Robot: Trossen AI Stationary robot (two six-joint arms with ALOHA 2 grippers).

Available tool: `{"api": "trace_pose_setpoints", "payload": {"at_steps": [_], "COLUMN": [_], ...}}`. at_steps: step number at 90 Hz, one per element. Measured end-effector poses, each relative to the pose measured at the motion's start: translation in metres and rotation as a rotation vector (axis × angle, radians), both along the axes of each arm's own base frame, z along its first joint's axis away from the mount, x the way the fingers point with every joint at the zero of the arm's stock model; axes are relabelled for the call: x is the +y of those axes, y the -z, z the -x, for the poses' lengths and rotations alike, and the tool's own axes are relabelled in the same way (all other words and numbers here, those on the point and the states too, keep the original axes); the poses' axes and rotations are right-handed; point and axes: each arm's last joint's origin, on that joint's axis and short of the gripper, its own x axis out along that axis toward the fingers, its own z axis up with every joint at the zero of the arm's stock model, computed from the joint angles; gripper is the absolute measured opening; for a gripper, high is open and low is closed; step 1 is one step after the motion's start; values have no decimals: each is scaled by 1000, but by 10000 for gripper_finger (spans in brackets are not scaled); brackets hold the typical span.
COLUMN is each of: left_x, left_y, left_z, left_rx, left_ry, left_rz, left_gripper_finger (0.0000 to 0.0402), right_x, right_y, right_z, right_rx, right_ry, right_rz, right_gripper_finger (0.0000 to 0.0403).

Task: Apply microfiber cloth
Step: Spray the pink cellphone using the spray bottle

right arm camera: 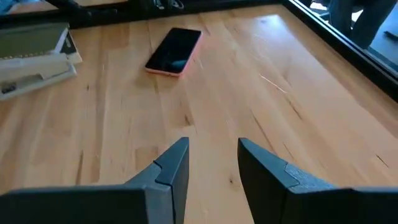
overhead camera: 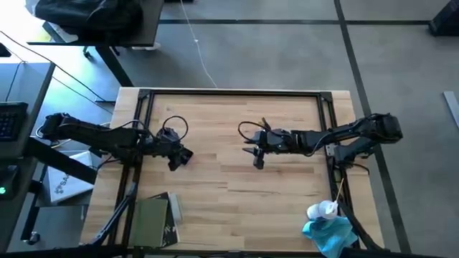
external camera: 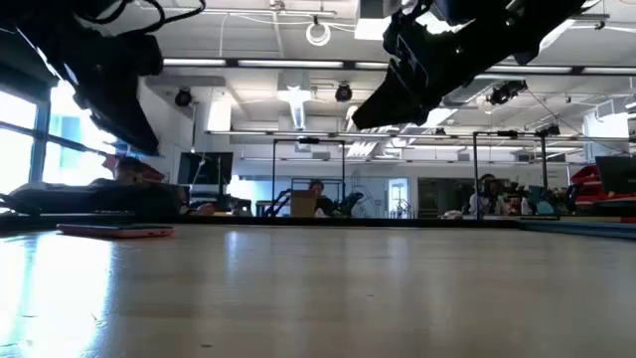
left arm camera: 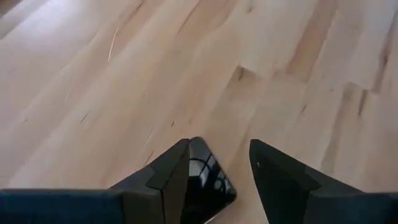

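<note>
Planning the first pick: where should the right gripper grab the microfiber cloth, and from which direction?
Probably from straight above, pinching a raised fold near the middle of the microfiber cloth. It lies crumpled at the table's near right corner, with a small white bottle against its far edge, so stay on the side away from that. The right gripper hangs open mid-table, well short of it.

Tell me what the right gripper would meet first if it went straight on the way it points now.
Probably the bare wooden table. The right gripper, jaws open, tilts down at it; the pink-cased phone lies farther on and a little aside, though depth is unclear.
</note>
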Motion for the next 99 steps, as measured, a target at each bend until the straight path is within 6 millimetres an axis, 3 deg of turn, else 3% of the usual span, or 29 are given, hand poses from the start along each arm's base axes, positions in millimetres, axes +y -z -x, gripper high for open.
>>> {"api": "trace_pose_setpoints", "payload": {"at_steps": [15,47,82,99], "left_x": [4,9,5,1], "left_y": [20,45,66,58], "left_z": [1,-14,-51,-69], "left_rx": [71,210,118,51], "left_ry": [-86,-124,-24,86], "left_rz": [34,21,37,69], "left_gripper_finger": [147,147,147,147], "right_x": [4,8,9,9], "right_y": [2,28,37,37], "right_z": [-2,-12,-16,-16], "right_rx": [-2,62,71,69], "right_ry": [-25,-15,-44,-45], "right_rz": [-6,-45,-65,-64], "right_gripper_finger": [106,106,106,106]}}
